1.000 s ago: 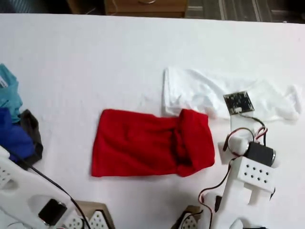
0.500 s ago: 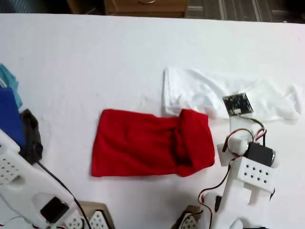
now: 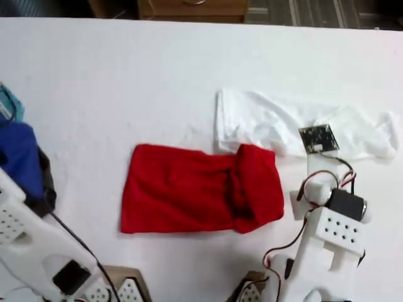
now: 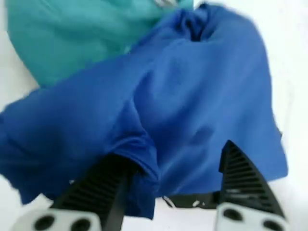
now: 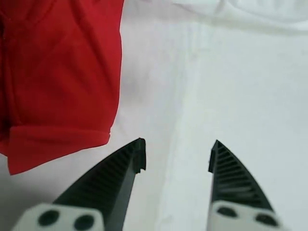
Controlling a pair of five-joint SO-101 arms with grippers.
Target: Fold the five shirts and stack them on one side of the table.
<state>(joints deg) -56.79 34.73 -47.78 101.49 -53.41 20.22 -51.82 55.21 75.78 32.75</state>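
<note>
The left claw (image 4: 178,154) is hanging with its jaws spread wide just above a rumpled royal-blue cotton shirt (image 4: 202,91). A fold of that cloth is bunching against one finger, but nothing is being pinched between the two. The blue shirt is lying on top of a heap at the desk's left edge, with a teal cotton shirt (image 4: 72,33) showing beyond it toward the far side and a dark grey or black shirt (image 3: 45,185) peeking out on its near side. The right claw (image 5: 175,154) is also gaping wide and gripping nothing. It is hovering over bare white desk (image 3: 126,75) near the right front, just beside the turned-over end of a red cotton shirt (image 3: 189,189). That red shirt is lying mid-desk as a rough rectangle with one end flapped over on itself, so it is looking partly folded at best. A white cotton shirt (image 3: 271,123) is stretching out, creased and unfolded, behind it toward the right edge, and its near corner is touching the red one. Judging by this, the job is sitting at an early stage: no neat stack is showing anywhere, and all five shirts are probably awaiting proper folds. The heap is crowding the left edge, so cloth could slide off there. The wide bare band along the far edge, and the strip between the heap and the red shirt, are offering room for spreading a shirt flat.
</note>
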